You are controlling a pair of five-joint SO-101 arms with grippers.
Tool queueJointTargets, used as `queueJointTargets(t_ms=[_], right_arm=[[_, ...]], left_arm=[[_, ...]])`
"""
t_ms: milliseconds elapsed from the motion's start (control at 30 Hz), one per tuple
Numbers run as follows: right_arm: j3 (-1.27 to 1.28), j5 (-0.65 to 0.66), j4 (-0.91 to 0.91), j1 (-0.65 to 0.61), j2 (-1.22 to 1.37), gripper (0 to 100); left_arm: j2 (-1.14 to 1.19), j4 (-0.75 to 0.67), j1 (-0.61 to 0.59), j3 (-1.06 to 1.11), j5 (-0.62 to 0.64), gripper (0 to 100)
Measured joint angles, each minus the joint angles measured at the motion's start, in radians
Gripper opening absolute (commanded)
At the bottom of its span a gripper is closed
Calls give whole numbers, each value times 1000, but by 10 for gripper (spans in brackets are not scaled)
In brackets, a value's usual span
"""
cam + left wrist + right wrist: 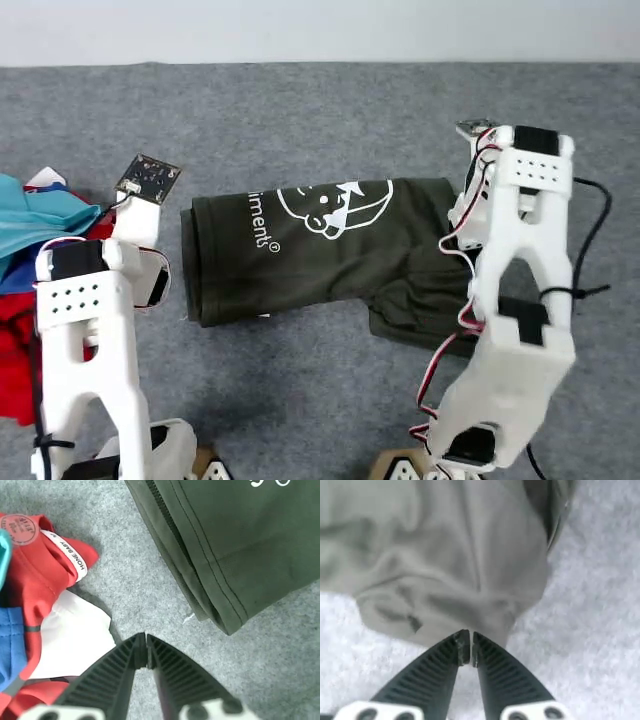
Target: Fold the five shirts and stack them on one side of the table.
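A dark green shirt (320,250) with a white print lies partly folded in the middle of the grey table. Its hem edge (220,570) lies just beyond my left gripper (146,652), which is shut with nothing in it, above bare table between the green shirt and the pile. My right gripper (470,647) is shut and empty too, its tips at the edge of the shirt's bunched end (450,580). A pile of shirts, red (45,565), blue (12,640), white (75,635) and teal (40,215), sits at the table's left edge.
The white left arm (90,330) stands beside the pile, and the white right arm (515,300) covers the green shirt's right end. Bare grey table (300,120) stretches across the back and along the front between the arms.
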Motion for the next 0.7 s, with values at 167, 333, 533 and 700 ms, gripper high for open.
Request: queueJointTargets(t_ms=[167,333,533,700], right_arm=[[203,0,0,17,-126,65],[313,0,0,103,-187,190],[385,-2,0,181,-190,162],[388,0,-25,181,-152,125]], left_arm=[[0,0,0,0,0,7],[0,0,0,0,0,26],[0,9,-26,0,0,90],[0,9,-87,0,14,89]])
